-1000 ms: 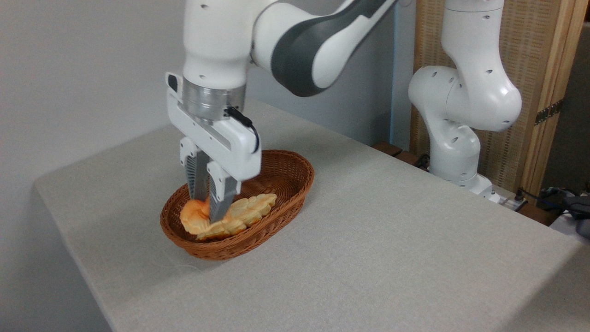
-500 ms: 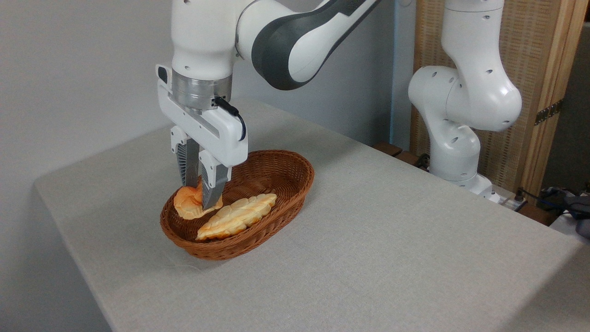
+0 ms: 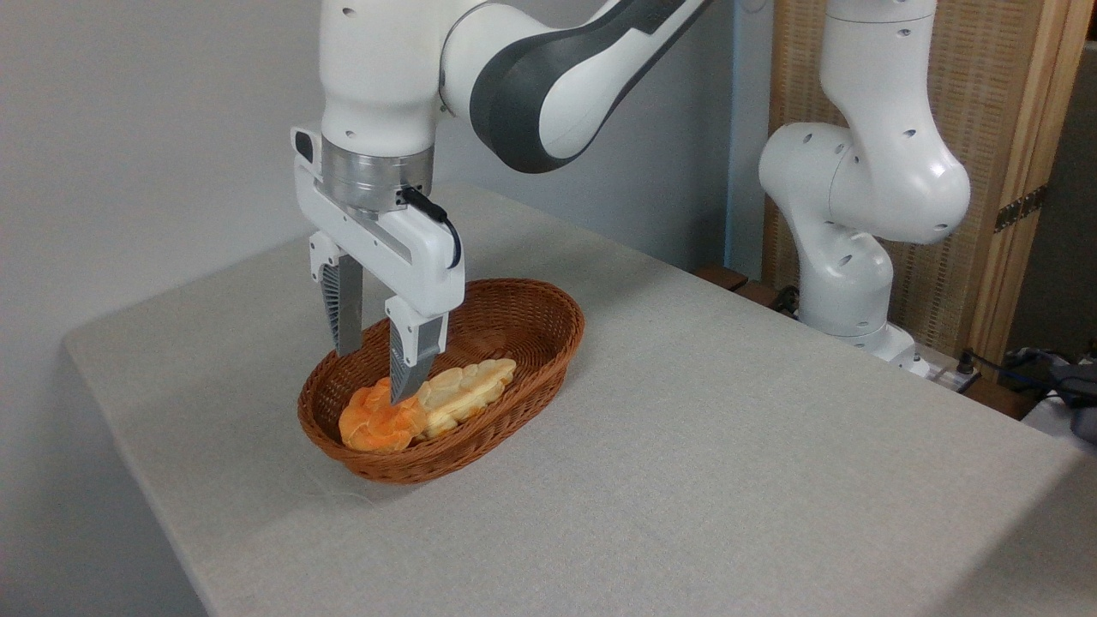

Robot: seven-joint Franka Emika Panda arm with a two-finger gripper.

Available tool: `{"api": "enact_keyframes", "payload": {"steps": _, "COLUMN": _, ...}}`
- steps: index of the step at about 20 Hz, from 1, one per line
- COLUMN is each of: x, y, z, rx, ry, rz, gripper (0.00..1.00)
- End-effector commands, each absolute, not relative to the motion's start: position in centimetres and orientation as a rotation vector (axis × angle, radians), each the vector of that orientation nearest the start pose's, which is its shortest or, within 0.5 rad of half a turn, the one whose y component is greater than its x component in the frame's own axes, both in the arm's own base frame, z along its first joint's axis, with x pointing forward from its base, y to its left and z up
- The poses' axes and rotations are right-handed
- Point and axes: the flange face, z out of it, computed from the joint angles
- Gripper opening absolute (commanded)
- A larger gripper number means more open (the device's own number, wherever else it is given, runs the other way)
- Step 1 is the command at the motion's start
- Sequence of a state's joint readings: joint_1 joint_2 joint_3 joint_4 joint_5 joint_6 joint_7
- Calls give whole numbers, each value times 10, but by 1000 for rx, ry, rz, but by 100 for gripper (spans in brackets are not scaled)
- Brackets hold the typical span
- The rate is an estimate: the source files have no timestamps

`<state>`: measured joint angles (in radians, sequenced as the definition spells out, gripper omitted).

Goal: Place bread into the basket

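The bread (image 3: 379, 422), an orange-golden knotted roll, lies inside the reddish-brown wicker basket (image 3: 531, 319) at its near left end, touching a paler leaf-shaped pastry (image 3: 467, 390). My gripper (image 3: 374, 374) hangs just above the roll, open, with nothing between its fingers. The near finger's tip partly overlaps the roll's top edge in this view.
The basket sits on a grey cloth-covered table (image 3: 686, 463). The table's left edge and back-left corner lie some way left of the basket. The arm's white base (image 3: 848, 283) stands at the back right, with a wooden screen (image 3: 1011, 171) behind it.
The gripper held the roll over the basket's left rim half a second ago. Now its fingers have spread and the roll has dropped into the basket beside the pastry.
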<state>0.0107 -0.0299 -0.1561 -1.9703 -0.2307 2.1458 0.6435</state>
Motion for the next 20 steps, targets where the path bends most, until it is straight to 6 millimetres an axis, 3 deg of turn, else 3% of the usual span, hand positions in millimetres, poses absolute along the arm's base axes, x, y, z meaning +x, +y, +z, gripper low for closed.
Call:
{"api": "enact_keyframes", "payload": {"steps": 1, "x": 562, "y": -82, "z": 509, "rx": -3068, "ry": 1072, "rz": -401, "gripper": 100}}
{"api": "enact_keyframes", "payload": {"steps": 4, "x": 563, "y": -66, "z": 511, "rx": -3015, "ry": 1058, "rz": -378, "gripper": 100}}
{"api": "enact_keyframes", "payload": {"steps": 8, "x": 563, "y": -61, "z": 517, "rx": -2973, "ry": 1071, "rz": -377, "gripper": 100}}
{"api": "enact_keyframes", "payload": {"steps": 10, "x": 563, "y": -42, "z": 520, "rx": -2973, "ry": 1057, "rz": -377, "gripper": 100}}
{"api": "enact_keyframes", "payload": {"steps": 14, "x": 559, "y": -19, "z": 532, "rx": -2952, "ry": 1161, "rz": -309, "gripper": 100}}
{"api": "enact_keyframes", "payload": {"steps": 18, "x": 555, "y": -14, "z": 542, "rx": -2950, "ry": 1221, "rz": -244, "gripper": 100}}
{"api": "enact_keyframes", "payload": {"steps": 20, "x": 553, "y": -2, "z": 543, "rx": -2964, "ry": 1215, "rz": -211, "gripper": 100}}
